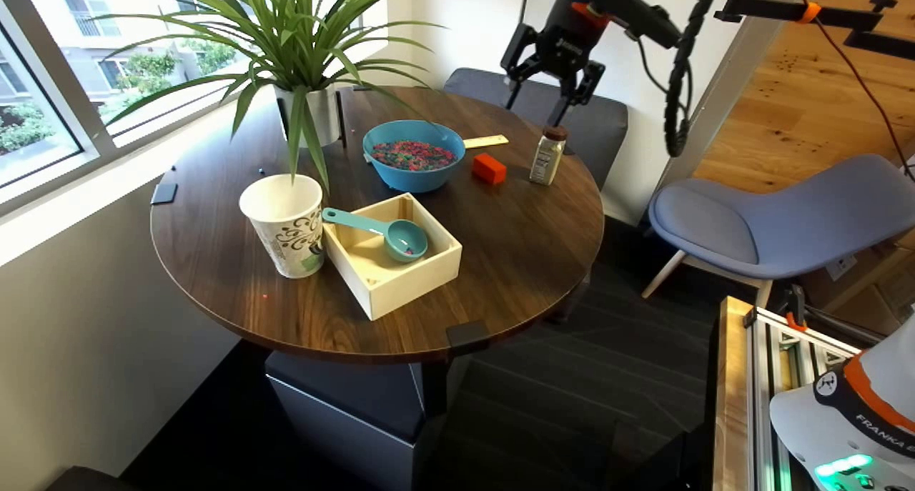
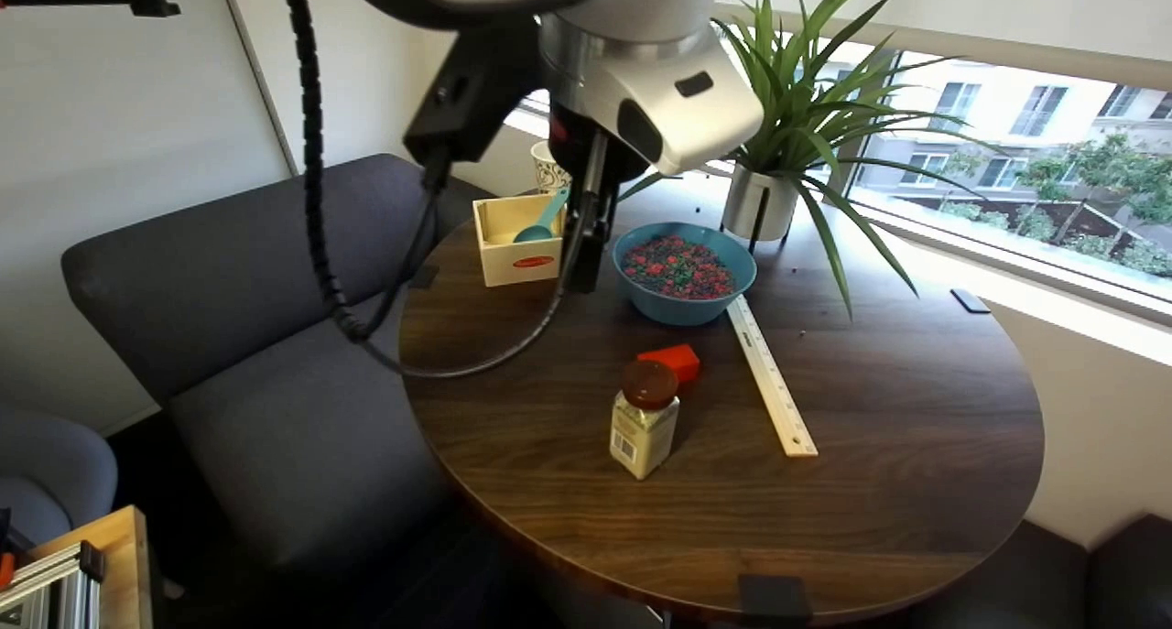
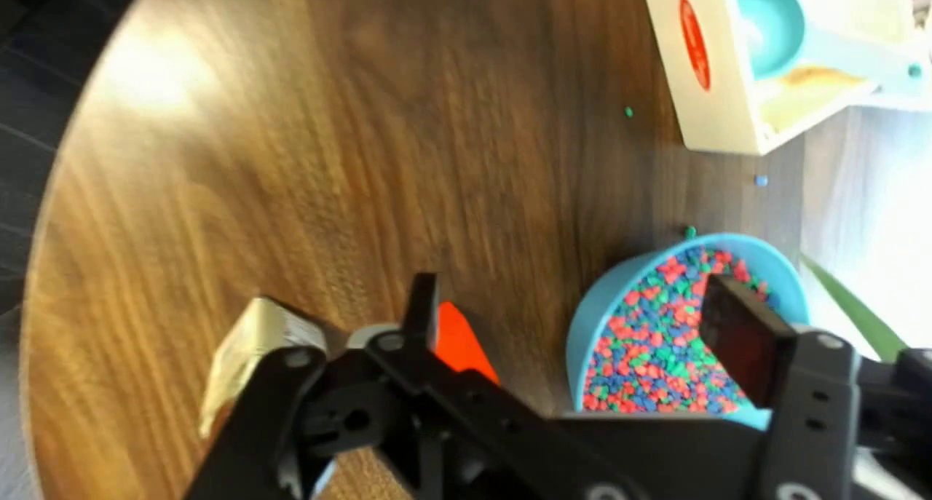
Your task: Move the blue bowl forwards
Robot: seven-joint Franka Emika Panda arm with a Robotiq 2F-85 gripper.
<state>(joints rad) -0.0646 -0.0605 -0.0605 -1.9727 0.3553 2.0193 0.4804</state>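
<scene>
So the blue bowl (image 1: 422,179) is sitting upright on the far half of the round wooden table (image 1: 515,255) (left, right, near and far as in an exterior view). It's loaded with tiny red, green and blue bits (image 3: 655,340), and a few loose bits (image 3: 629,112) are lying on the wood near it.

The gripper (image 1: 532,115) is up in the air over the far right part of the table, apart from the bowl, its fingers pointing down and spread wide. In the wrist view one fingertip (image 3: 743,340) cuts across the bowl and the other hides part of a red block (image 3: 462,343). That block lies just right of the bowl, and a jar (image 1: 546,161) with a brown lid stands just right of the block.

There's also a wooden ruler (image 2: 778,391) lying flat, one end at the bowl; can't tell if it goes underneath. On the near side is a cream box (image 1: 422,284) with a teal scoop (image 1: 405,242) lying in it, handle poking over the rim. A paper cup (image 1: 286,226) stands just left of the box, can't tell if they touch. Big leafy plant (image 1: 307,41) left of the bowl, by the window (image 1: 93,48).
</scene>
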